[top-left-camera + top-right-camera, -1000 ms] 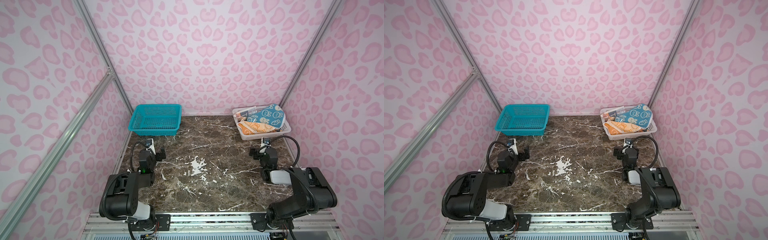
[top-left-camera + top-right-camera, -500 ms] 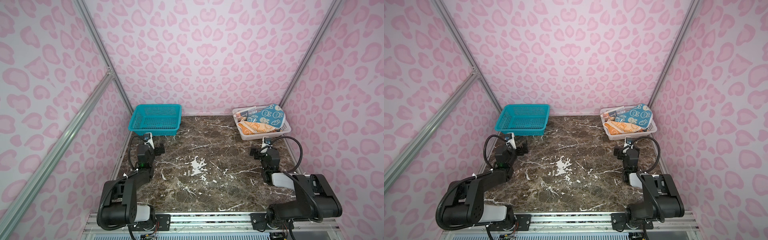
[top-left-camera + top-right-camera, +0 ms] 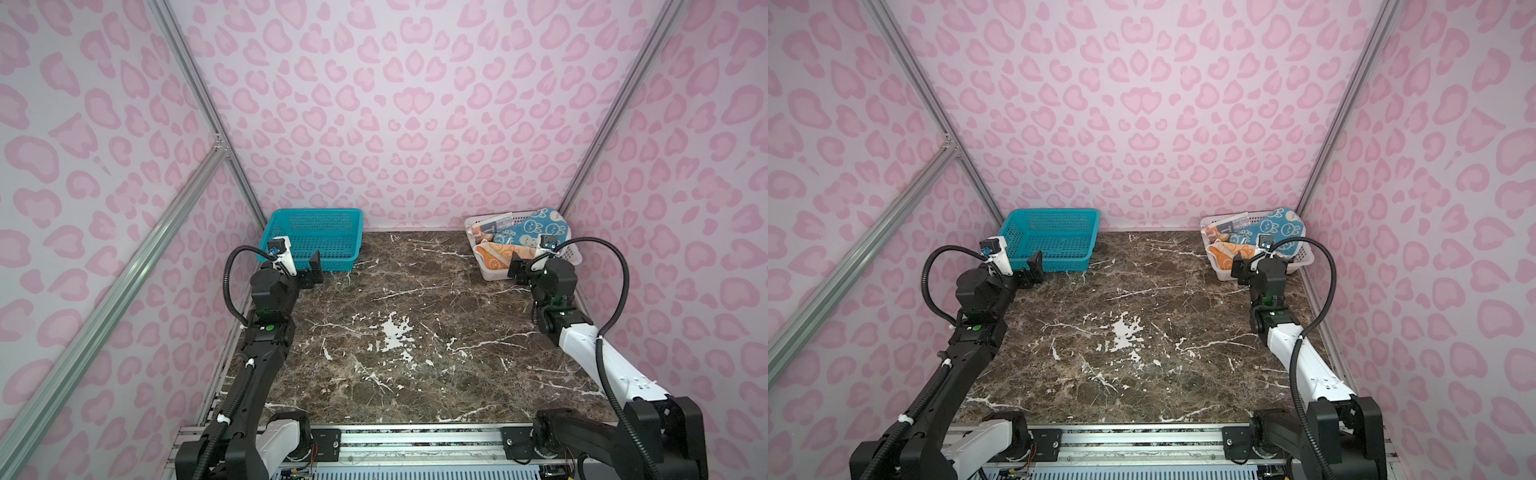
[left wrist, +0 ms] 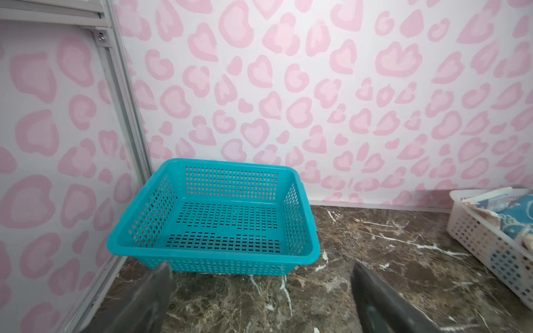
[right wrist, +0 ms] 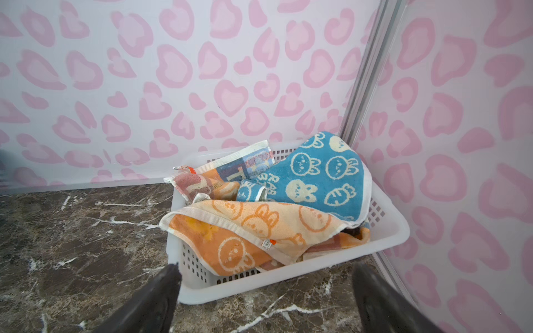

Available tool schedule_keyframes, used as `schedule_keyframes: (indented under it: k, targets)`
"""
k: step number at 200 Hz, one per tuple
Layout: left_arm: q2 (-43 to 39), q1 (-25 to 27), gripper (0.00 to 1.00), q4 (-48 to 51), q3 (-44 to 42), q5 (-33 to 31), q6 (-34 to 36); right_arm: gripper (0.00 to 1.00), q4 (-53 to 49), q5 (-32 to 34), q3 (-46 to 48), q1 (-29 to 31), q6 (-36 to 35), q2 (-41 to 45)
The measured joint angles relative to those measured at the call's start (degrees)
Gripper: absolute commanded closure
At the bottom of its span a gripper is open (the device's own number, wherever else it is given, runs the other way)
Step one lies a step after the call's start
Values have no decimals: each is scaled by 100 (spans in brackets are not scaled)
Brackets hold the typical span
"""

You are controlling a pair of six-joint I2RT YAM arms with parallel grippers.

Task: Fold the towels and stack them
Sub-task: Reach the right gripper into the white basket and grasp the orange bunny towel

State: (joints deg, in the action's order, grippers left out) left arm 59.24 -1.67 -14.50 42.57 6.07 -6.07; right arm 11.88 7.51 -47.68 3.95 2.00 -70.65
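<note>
Matte walls printed with soft pink heart-like blotches fill most of both top views, joined by ribbed aluminium posts. Below them lies the desk, a glossy dark brown marble-look slab with white veins. At its far left corner, left of centre in the frame, stands a rectangular teal basket of perforated plastic. It has rounded corners and nothing inside it. At the far right corner is a smaller white basket of the same mesh, and all three terry towels lie crumpled in it. The blue towel, with cream bunnies and carrots, rises over the rear rim. The orange towel, with outlined bunny faces, lies inside the near rim, with a corner over the left rim. The lettered towel is mostly buried, so only a strip of blue, orange and brown blocks shows and of its letters only a large T can be read. The left end effector faces the teal basket and the right end effector faces the white one; each is spread wide with nothing between its dark fingers. Both wrist views cut the fingers off at the lower edge.
</note>
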Motion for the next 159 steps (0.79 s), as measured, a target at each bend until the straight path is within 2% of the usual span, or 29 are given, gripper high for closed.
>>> schedule_keyframes:
  k: [47,67,104,159]
  targets:
    - [-492,415,2,1185,131,240,-286,6,-1635,-2,-1591,-63,96,-1036]
    - [-664,704,3,1373,44,269,-330,9,-2181,13,-2179,-199,203,-1563]
    - [-782,1123,3,1620,-103,260,-437,10,-2997,94,-3143,-472,385,-2538]
    - [-551,1652,3,1633,-229,251,-586,10,-3895,190,-4478,-896,619,-3814]
